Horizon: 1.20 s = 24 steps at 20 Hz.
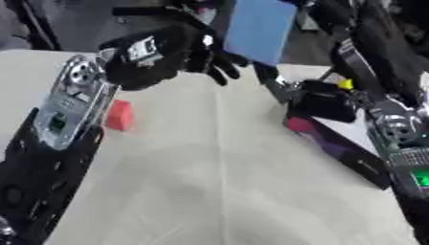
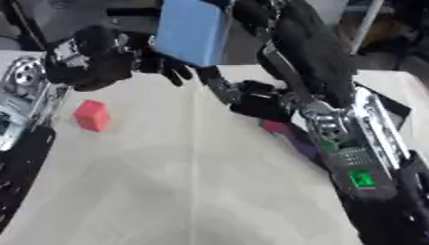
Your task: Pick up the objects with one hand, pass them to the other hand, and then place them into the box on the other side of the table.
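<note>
Left hand: the left hand [image 1: 180,50] is raised over the far part of the table [image 1: 218,182], coming in from the left; its dark fingers [image 1: 220,72] hang down, relaxed and spread, and grasp nothing; they sit just beside the blue block's lower left edge, though contact cannot be made out.
Right hand: the right hand [image 2: 260,12] is up at the top of the right eye view, at the blue block's upper right corner; whether its fingers are curled round the block cannot be told.
Blue block: the blue block [image 2: 191,31] is held in the air above the table's far edge, between the two hands, tilted slightly.
Red block: the red block [image 2: 91,115] lies on the table at the left, below the left forearm, well apart from the blue block.
Box: a dark box [image 1: 335,143] with a white inner floor stands along the table's right side, partly hidden by the right arm; something pink or purple shows at its near wall.
</note>
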Motion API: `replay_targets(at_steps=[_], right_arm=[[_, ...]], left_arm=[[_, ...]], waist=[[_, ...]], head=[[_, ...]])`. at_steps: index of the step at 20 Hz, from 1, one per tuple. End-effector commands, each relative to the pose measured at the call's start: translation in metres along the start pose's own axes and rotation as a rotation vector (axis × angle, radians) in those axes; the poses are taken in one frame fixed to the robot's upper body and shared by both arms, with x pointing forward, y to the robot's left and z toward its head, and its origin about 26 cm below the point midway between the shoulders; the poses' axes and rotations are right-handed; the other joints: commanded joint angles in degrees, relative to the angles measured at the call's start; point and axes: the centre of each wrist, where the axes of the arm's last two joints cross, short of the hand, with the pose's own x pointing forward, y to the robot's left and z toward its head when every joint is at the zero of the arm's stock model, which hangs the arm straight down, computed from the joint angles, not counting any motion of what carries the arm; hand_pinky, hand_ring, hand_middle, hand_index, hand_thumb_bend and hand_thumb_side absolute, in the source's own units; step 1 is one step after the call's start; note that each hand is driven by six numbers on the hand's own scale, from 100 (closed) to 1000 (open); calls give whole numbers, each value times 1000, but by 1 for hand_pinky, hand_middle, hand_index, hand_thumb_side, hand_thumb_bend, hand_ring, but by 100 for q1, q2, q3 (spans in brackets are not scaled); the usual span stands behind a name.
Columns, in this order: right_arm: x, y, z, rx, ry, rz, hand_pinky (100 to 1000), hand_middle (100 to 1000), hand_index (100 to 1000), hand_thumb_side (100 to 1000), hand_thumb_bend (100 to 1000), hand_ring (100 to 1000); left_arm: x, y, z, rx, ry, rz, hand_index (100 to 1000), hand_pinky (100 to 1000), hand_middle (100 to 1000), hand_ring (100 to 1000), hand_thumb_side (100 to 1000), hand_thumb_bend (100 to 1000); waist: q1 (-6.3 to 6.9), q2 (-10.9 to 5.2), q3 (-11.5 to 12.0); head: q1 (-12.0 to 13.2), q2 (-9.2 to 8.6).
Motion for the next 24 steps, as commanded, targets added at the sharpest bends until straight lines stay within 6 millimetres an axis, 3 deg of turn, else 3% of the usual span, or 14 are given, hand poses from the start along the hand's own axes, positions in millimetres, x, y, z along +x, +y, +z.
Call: replay_targets(at_steps=[1, 8, 9, 13, 18, 24], right_arm=[[-11, -17, 1, -30, 24, 69, 746, 379, 546, 100, 100, 623], [-33, -36, 25, -38, 187, 172, 735, 373, 543, 100, 100, 614], [-36, -37, 30, -34, 217, 182, 734, 371, 541, 100, 100, 602], [-46, -41, 51, 3, 337, 227, 726, 367, 539, 100, 100, 599], [-78, -30, 86, 85, 528, 275, 716, 363, 541, 100, 100, 587], [-118, -4, 133, 204, 735, 276, 707, 365, 549, 100, 100, 578]], left_arm=[[0, 12, 16, 82, 41, -25, 828, 806, 808, 807, 1000, 588], [-13, 19, 62, 284, 127, 9, 813, 803, 801, 802, 1000, 548], [-14, 19, 69, 315, 135, 12, 811, 802, 799, 799, 993, 465], [-11, 19, 94, 420, 149, 5, 812, 804, 800, 801, 982, 499], [-2, 14, 120, 516, 144, -11, 811, 804, 797, 801, 962, 487], [7, 7, 134, 566, 126, -24, 812, 805, 796, 802, 943, 471]], waist=[[15, -142, 6], [24, -116, 52], [27, -111, 59], [46, -92, 88], [70, -80, 113], [98, -66, 165]], head=[[-18, -97], [-50, -118], [-58, -124], [-90, -139], [-184, -135], [-304, -106]])
